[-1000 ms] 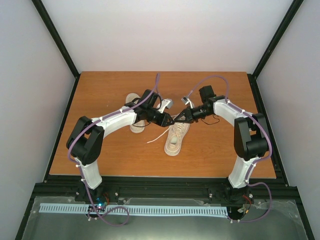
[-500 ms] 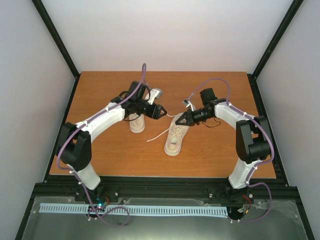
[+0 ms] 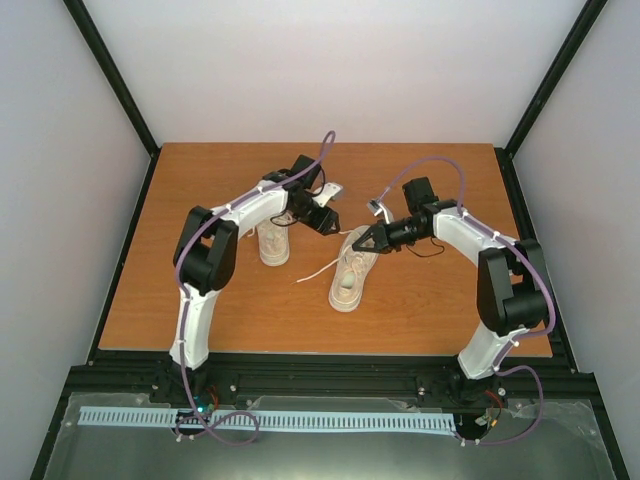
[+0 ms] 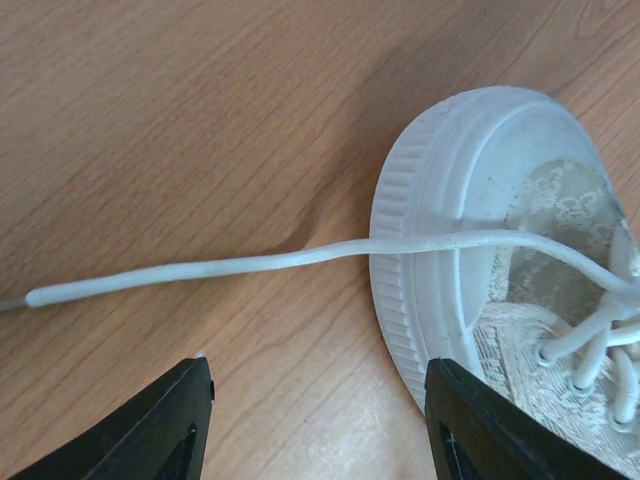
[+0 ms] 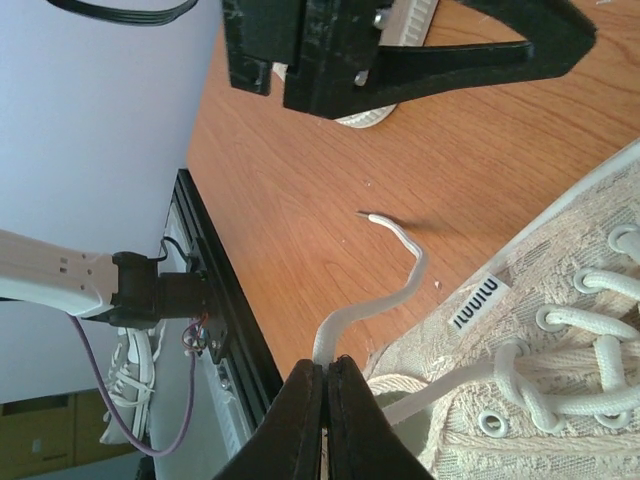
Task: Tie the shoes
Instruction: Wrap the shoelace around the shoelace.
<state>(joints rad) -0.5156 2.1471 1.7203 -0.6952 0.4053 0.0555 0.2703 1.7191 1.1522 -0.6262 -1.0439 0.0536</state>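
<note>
I judge the step to be gathering both lace ends of the nearer sneaker (image 3: 350,280) for the first crossover. That sneaker lies on the tabletop (image 3: 200,300) just under my right hand (image 5: 325,375). Its long axis runs near to far, heel opening nearest me, toe pointing away and a little rightward. The right hand is clamped tight on one lace (image 5: 400,290), which trails to its tip on the wood beyond the fingertips. The left hand (image 4: 318,372) hovers with fingers set wide, gripping nothing. Ahead of it and below, the second lace (image 4: 220,268) drapes over what I take to be the same sneaker's toe cap (image 4: 450,150). To do this well I'd lower the left hand squarely over that lace, clear of the rubber, pinch near its free end, and keep the right's strand taut. The other sneaker (image 3: 272,245) sits just to the outer side of the left hand
</note>
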